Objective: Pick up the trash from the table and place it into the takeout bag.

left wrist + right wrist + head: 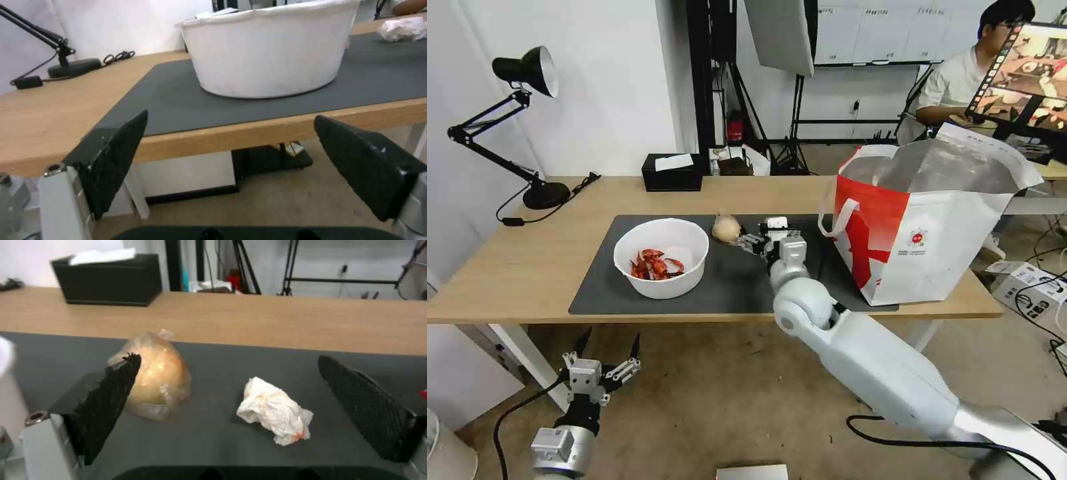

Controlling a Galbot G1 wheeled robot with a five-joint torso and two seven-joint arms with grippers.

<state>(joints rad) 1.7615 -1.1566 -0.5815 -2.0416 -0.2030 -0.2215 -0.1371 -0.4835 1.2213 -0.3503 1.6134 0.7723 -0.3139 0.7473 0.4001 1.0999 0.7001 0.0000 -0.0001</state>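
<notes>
On the dark mat (740, 283) of the table (520, 267) stands the white bowl (660, 257) holding red shells, seen close up as a bowl (267, 50) in the left wrist view. Beside it lies the knotted beige-filled bag (726, 229). My right gripper (760, 237) hovers low over the mat, open. In its wrist view the right gripper (228, 358) has the crumpled tissue (273, 410) lying between and ahead of its fingers, with the knotted bag (155, 380) next to one finger. The takeout bag (920, 227) stands open at the mat's right end. My left gripper (608, 352) is open just in front of the table's front edge.
A black tissue box (672, 172) sits at the back of the table and a black desk lamp (534, 193) with its cord at the far left. The table's front edge (249, 130) lies just ahead of the left gripper (231, 116). Bare wood surrounds the mat.
</notes>
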